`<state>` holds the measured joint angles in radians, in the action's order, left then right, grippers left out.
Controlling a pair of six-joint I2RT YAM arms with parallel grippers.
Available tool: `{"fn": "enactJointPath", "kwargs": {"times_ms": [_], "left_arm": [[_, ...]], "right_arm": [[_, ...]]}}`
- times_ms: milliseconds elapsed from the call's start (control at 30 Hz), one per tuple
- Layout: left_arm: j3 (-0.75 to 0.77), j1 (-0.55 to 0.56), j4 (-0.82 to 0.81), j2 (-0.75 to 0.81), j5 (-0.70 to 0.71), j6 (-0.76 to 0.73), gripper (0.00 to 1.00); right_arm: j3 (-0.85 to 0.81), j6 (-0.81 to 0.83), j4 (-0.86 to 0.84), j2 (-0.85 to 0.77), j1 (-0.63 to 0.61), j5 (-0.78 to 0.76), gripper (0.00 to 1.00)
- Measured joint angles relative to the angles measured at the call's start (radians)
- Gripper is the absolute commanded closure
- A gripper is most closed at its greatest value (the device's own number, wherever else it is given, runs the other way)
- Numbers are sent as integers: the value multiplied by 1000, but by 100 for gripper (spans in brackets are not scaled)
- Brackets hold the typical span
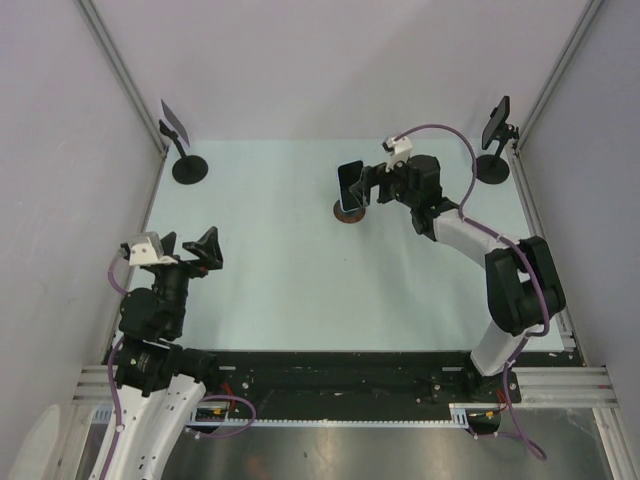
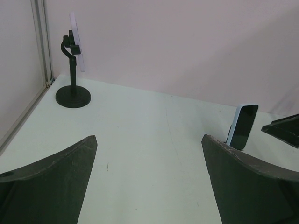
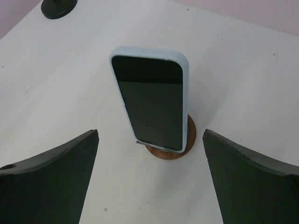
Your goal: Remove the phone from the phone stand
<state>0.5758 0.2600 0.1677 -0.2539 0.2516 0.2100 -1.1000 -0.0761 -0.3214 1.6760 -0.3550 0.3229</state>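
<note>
A phone (image 3: 152, 100) with a dark screen and a pale blue case stands leaning on a round wooden stand (image 3: 188, 140). In the top view the phone (image 1: 350, 186) and stand (image 1: 347, 211) sit at the table's middle back. My right gripper (image 3: 150, 140) is open, its fingers either side of the phone and just short of it; in the top view the right gripper (image 1: 366, 186) is right beside the phone. My left gripper (image 1: 187, 249) is open and empty at the near left. The phone also shows far right in the left wrist view (image 2: 243, 126).
A black stand with a tilted plate (image 1: 180, 150) stands at the back left corner, also in the left wrist view (image 2: 73, 70). A second black stand (image 1: 495, 145) is at the back right corner. Metal frame posts run along both side walls.
</note>
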Motion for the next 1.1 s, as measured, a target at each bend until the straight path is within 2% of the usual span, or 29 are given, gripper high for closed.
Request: {"fn": "enactJointPath", "kwargs": {"times_ms": [267,500,867,1100], "left_arm": [[0,0,0,-2,2,0,0],[0,5,-1,-3,4,0,0],[0,10,0,-8,4,0,0],[0,10,0,-8,4,0,0]], "right_arm": [[-123,25,-55,116,-105,-173,0],[-169,26,-67,165,-130,-286,0],[-232,54,-53,228,-155,-400,0],[-232,119,26,224,-169,-404,1]]}}
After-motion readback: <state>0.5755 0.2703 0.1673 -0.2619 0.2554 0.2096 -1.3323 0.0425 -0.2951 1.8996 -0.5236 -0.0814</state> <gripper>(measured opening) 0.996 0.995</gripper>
